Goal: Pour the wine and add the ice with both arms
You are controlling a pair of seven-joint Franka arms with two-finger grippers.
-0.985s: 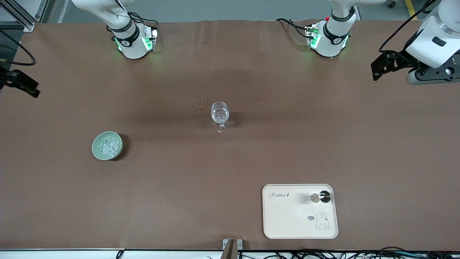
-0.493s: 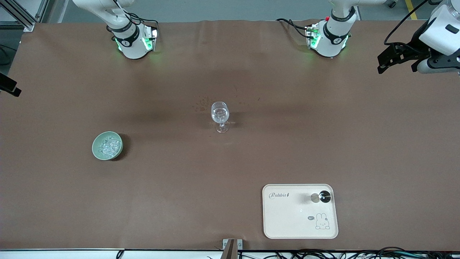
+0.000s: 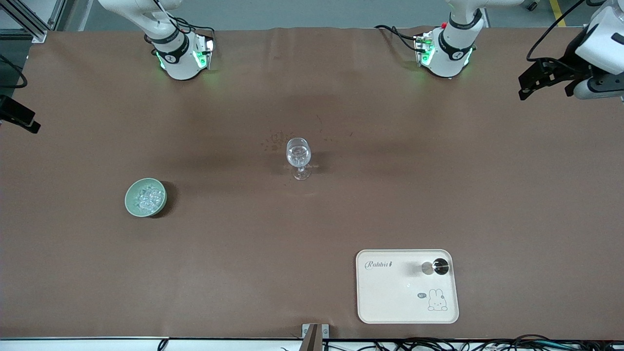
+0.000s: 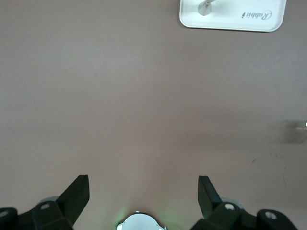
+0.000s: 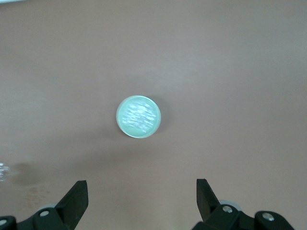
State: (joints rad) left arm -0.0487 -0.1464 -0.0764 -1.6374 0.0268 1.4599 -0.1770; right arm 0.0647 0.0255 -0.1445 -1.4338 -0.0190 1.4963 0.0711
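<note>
Brown table (image 3: 312, 229) | ice (image 3: 149, 197) in green bowl (image 3: 131, 204) | left gripper (image 4: 143, 191) spread, aloft | right gripper (image 5: 142, 192) spread, aloft

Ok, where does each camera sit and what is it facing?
Front view: high across the table, facing both bases; wine glass mid-table.
Left wrist view: looks down past the open left claw at the tray.
Right wrist view: looks down past the open right claw at the ice bowl.
Shared: front also shows tray and ice.

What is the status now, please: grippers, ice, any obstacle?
Left gripper open, high over bare table; right gripper open, above the green bowl. Ice in bowl, untouched. Wine glass mid-table; nothing in the way.
</note>
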